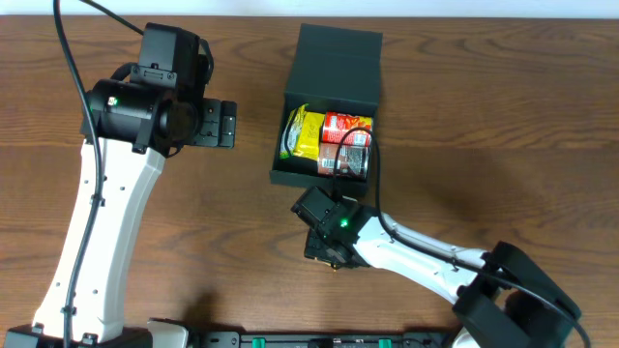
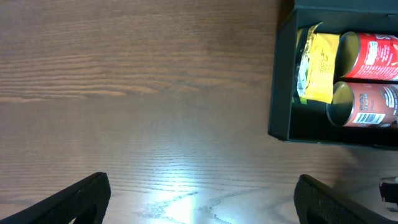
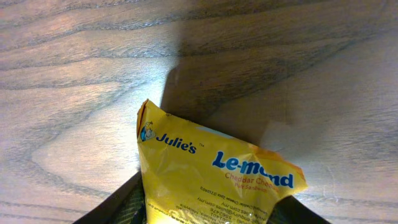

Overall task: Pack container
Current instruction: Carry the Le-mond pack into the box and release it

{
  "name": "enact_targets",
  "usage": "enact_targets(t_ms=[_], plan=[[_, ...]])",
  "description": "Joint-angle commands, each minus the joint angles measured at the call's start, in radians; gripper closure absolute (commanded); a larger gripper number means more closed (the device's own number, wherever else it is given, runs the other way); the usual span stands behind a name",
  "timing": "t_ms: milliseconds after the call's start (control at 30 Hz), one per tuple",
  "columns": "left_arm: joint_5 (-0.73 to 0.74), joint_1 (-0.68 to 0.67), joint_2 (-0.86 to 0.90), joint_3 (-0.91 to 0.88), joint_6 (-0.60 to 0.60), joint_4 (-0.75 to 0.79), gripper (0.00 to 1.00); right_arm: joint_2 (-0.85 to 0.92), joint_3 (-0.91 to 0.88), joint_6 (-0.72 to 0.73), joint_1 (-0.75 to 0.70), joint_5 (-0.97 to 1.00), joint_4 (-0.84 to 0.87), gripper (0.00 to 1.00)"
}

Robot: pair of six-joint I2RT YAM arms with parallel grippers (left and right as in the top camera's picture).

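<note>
The container [image 1: 334, 68] holds 2 red cans [image 1: 346, 129] and 1 yellow packet [image 1: 302, 133].

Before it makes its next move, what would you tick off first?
1. Container lid open: ok.
2. Le-mond packet between the right gripper fingers, touched on both sides: ok.
3. Room left beside the yellow packet and red cans inside: cannot tell.
4. Black cable looped above the opening: ok.
5. Left gripper open, empty, off to the side: ok.
</note>
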Motion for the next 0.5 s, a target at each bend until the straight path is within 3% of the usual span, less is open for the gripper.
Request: enact_targets(t_ms=[0, 467], plan=[[-0.006, 0.003, 0.008, -0.001, 0.000, -0.007, 0.04, 0.004, 0.017, -0.042, -0.008, 0.002, 0.002, 0.53], [-0.006, 0.003, 0.008, -0.001, 0.000, -0.007, 0.05, 0.004, 0.075, -0.109, -0.008, 0.007, -0.001, 0.57]])
